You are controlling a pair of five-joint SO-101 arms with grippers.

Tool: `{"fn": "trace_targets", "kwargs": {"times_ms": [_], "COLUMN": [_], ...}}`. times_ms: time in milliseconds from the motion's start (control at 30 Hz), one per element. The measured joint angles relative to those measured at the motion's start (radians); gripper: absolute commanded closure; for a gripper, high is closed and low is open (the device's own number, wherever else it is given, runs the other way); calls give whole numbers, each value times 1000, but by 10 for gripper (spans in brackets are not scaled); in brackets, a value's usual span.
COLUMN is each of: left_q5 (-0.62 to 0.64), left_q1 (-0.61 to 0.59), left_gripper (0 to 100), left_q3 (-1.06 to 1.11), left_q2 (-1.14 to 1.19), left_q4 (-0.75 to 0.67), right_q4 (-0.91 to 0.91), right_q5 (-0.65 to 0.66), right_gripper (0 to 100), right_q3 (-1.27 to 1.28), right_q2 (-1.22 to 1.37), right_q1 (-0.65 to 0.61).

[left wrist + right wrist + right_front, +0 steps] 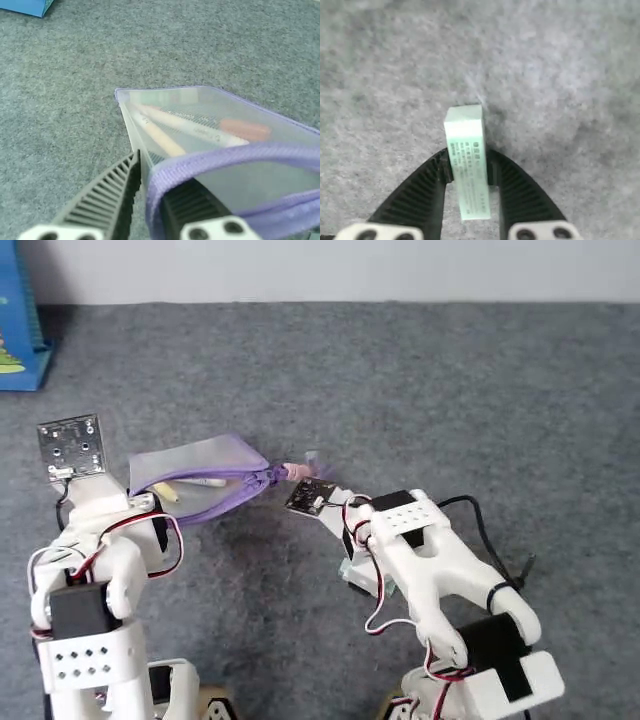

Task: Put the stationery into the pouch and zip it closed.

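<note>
In the high view the purple mesh pouch (195, 465) lies left of the middle of the grey table (450, 380), with its long side slanting toward the centre. The left arm (100, 540) comes up from the near left corner and meets the pouch's left end, though the arm's own body covers the contact. Through the mesh a white pen (205, 481) can be seen. At the pouch's right tip there is a small pinkish bit (295, 472) that is too small to identify. The right arm (420, 540) comes up from the near edge right of centre, and its white wrist hides most of the fingers beneath it. A blue box (15, 330) stands at the far left corner, cut off by the frame.

In the left wrist view the left gripper (146, 172) is clenched on the pouch's wall just below the purple rim (210, 157). One ribbed finger (107, 195) is outside and the other is partly masked by that rim. Inside the pouch lie a cream pen (157, 136) and the white pen (190, 127), with a separate orange piece beside it. Their far ends blur into the mesh. The pouch's right side runs out of frame.

In the right wrist view the right gripper (469, 159) pinches a pale block (465, 130) with a printed label, held upright between both pads down at the table. The block's lower end sits down between the fingers. What kind of stationery it is cannot be told.
</note>
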Motion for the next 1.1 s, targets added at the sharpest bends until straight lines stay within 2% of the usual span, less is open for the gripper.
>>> {"fn": "trace_targets", "kwargs": {"times_ms": [67,533,1100], "left_q5": [0,0,0], "left_q1": [0,0,0], "left_gripper": [989,989,989], "left_q3": [0,0,0], "left_q2": [0,0,0], "left_q4": [0,0,0], "right_q4": [18,-2,-3], "right_q5": [-15,-106,-118], "right_gripper": [779,779,779], "right_q3": [0,6,6], "right_q2": [-2,-12,-12], "right_q1": [2,-66,-66]}}
